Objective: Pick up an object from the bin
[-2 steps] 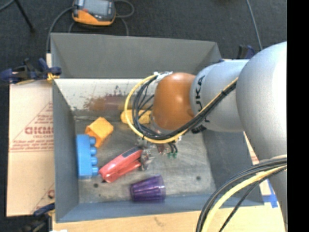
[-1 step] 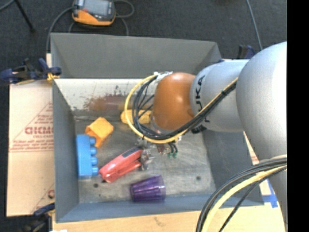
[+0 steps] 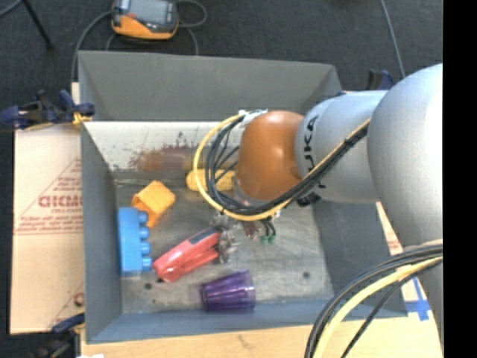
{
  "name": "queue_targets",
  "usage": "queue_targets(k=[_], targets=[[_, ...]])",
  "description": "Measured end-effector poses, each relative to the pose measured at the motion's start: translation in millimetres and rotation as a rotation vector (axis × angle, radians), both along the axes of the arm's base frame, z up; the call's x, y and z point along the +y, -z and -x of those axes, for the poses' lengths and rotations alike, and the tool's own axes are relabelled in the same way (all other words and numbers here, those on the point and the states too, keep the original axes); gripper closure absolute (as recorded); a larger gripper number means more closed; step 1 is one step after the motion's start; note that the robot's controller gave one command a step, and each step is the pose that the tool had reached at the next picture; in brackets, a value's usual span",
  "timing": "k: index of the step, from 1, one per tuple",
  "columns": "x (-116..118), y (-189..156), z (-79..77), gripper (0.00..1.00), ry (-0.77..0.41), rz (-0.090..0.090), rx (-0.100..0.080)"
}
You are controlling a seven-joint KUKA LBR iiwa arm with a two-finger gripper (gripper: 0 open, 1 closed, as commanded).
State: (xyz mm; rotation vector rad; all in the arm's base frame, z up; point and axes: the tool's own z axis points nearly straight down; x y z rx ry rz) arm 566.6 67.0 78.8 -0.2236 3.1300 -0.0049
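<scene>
Red-pink long plastic toy (image 3: 186,256): lies flat on the bin floor, about the middle, long axis running from left-near to right-far. The grey metal bin (image 3: 100,237) holds 5 loose things that can be made out, spread out and not heaped.

Gripper (image 3: 226,243): low, at the right end of the red-pink toy, touching it or very nearly. Its dark hardware overlaps the toy's end. Whether the claw is apart, together or clamped on the toy, I cannot tell; the orange dome cover (image 3: 268,162) and looped cables on the wrist hang just above it.

Neighbours:
- Purple plastic cup (image 3: 227,291), on its side, on the near side of the toy's right end, apart from it.
- Blue studded plastic block (image 3: 133,241), to the left, its near end just beside the toy's left end.
- Orange plastic block (image 3: 153,198), far-left, well apart from the gripper.
- Yellow plastic piece (image 3: 200,179), on the far side, partly behind the cables.

Judgement on the step: grasp stage, lift not yet done.

To do it well:
- Set the claw across the toy's narrow width, not along its length.
- Seat it low before closing.
- A grip at 1 end of a long thing will likely let the free end droop, so close firmly and lift straight up.
- Watch the left end past the blue block.
- The purple cup may roll if nudged.
</scene>
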Motion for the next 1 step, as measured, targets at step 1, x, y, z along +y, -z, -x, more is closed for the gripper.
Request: queue_targets(k=[1], targets=[[-0.6,-18.7,2.4,1.00,0.001,0.001,0.010]])
